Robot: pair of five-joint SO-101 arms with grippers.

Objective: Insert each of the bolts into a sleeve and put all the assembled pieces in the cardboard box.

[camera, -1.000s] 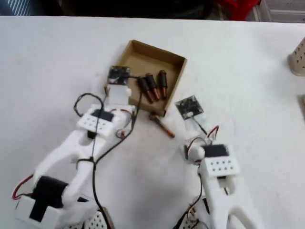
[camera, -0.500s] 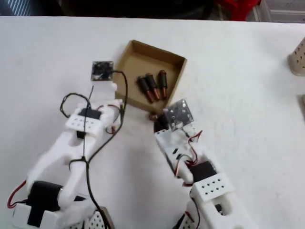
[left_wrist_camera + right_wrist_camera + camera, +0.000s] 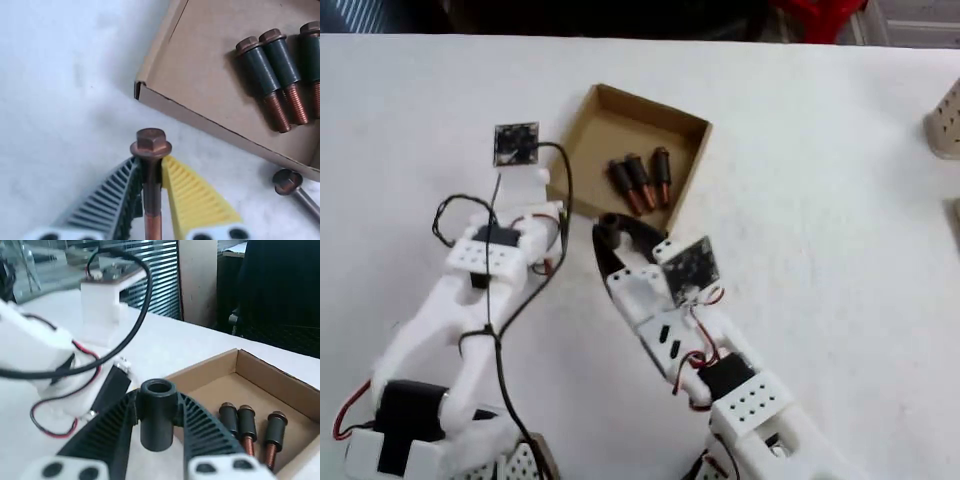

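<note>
A: Left gripper [image 3: 151,167] is clamping a bolt [image 3: 151,145] by the shank, with the head standing just past the gripper's end. Right gripper [image 3: 157,407] is pinching a sleeve [image 3: 157,415] across its middle, one open end showing.

B: And the rest?

A: The cardboard box [image 3: 200,75] is sitting just ahead of the left gripper, three assembled pieces [image 3: 272,75] inside. One loose bolt [image 3: 287,181] is lying beside that gripper, just outside the box wall.

B: Risks?

A: My judgement: shank and bore are needing a straight line-up. If either part is tilting, the thread is likely catching on the sleeve's rim and twisting a part out of its grip. The threaded end is hidden, so its free length is unknown.
</note>
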